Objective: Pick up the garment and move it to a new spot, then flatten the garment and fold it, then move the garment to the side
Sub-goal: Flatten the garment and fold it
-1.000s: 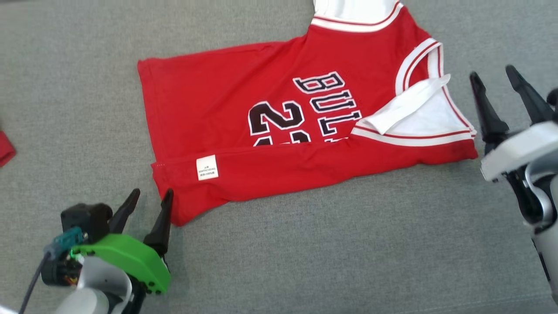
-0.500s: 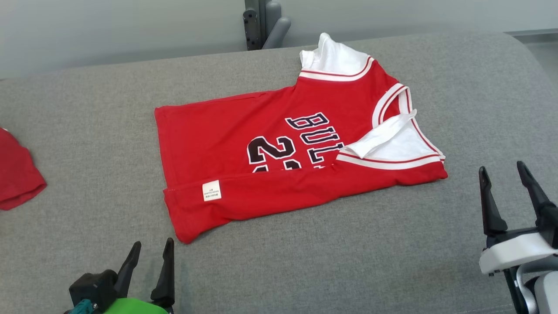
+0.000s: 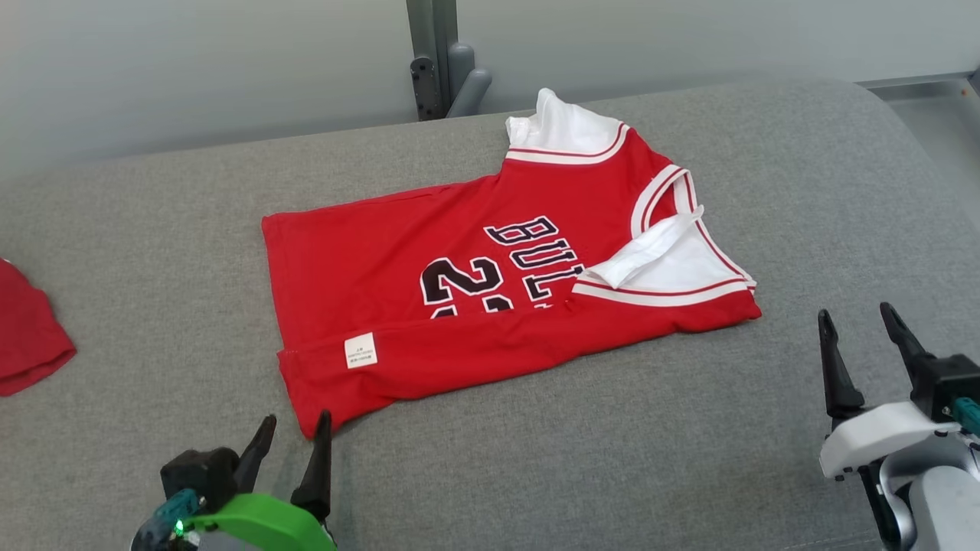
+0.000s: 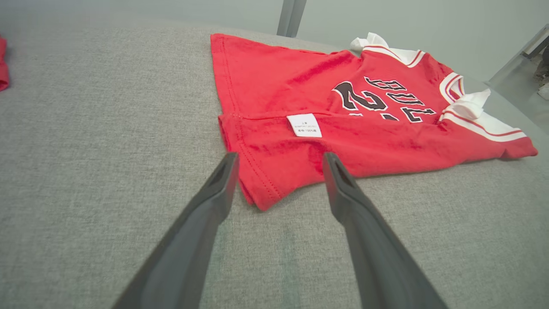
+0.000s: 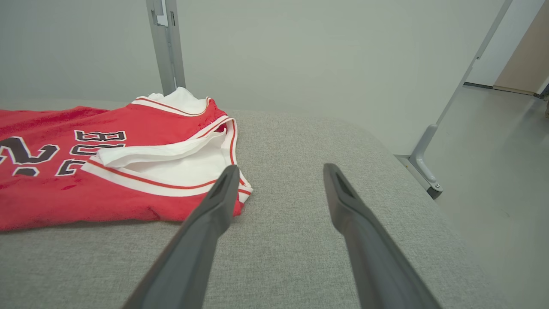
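Note:
The garment [image 3: 459, 268] is a red jersey with white trim and dark lettering. It lies flat on the grey padded surface [image 3: 612, 459], its near long edge folded over and showing a white label [image 3: 360, 350]. My left gripper [image 3: 297, 421] is open at the garment's near-left corner. In the left wrist view that corner [image 4: 261, 193] lies between and just beyond the open left gripper [image 4: 279, 156]. My right gripper [image 3: 855, 312] is open and empty, right of the collar end and nearer to me. The right wrist view has the garment [image 5: 64, 201] left of my right gripper [image 5: 281, 166].
Another red cloth [image 3: 23, 337] lies at the far left of the surface. A grey metal post [image 3: 432, 61] stands behind the surface against a pale wall. The surface rounds off at the right, with floor [image 5: 493, 171] beyond it.
The head camera has tilted up, so the wall and post now show. My right gripper has drawn back from beside the collar end towards me. Both grippers stay open.

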{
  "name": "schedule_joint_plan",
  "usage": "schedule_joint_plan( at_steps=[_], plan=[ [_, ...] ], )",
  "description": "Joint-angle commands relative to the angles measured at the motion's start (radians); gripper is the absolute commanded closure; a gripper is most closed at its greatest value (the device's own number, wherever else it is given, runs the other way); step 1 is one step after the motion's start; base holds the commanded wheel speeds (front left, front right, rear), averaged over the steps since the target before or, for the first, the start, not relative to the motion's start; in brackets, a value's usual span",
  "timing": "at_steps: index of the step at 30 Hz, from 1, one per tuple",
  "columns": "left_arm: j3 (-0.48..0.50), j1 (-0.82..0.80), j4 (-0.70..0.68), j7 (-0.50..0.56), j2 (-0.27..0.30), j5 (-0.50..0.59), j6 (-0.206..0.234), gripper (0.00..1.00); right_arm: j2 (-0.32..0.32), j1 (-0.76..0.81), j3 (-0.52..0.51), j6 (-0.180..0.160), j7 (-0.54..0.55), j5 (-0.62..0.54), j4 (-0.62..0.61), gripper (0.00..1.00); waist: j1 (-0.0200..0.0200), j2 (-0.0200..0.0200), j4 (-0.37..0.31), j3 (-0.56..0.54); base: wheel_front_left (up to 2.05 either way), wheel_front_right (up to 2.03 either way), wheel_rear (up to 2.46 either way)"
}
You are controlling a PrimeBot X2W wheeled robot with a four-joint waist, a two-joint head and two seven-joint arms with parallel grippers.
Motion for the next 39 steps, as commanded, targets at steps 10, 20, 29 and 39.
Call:
schedule_joint_plan(
  at_steps=[10, 20, 29, 39],
  plan=[
    [-0.012, -0.172, 0.089, 0.098, -0.031, -0.01, -0.003, 0.0, -0.004, -0.232, 0.064, -0.001, 0.1, -0.002, 0.204, 0.0, 0.0, 0.0, 0.012, 0.153, 0.0, 0.0, 0.0],
    [-0.04, -0.215, 0.117, 0.146, -0.044, -0.016, -0.017, 0.0, -0.008, -0.343, 0.123, -0.001, 0.106, 0.034, 0.376, 0.0, 0.0, 0.0, 0.05, 0.198, 0.0, 0.0, 0.0],
    [-0.062, -0.227, 0.149, 0.198, -0.061, -0.045, -0.046, 0.06, -0.02, -0.399, 0.187, -0.001, 0.097, 0.064, 0.491, 0.15, 0.0, 0.0, 0.067, 0.202, 0.0, 0.0, 0.0],
    [-0.079, -0.258, 0.17, 0.25, -0.019, -0.069, -0.117, 1.0, -0.072, -0.418, 0.287, -0.001, 0.116, 0.142, 0.514, 1.0, 0.0, 0.0, 0.069, 0.18, 0.0, 0.0, 0.0]
  ],
)
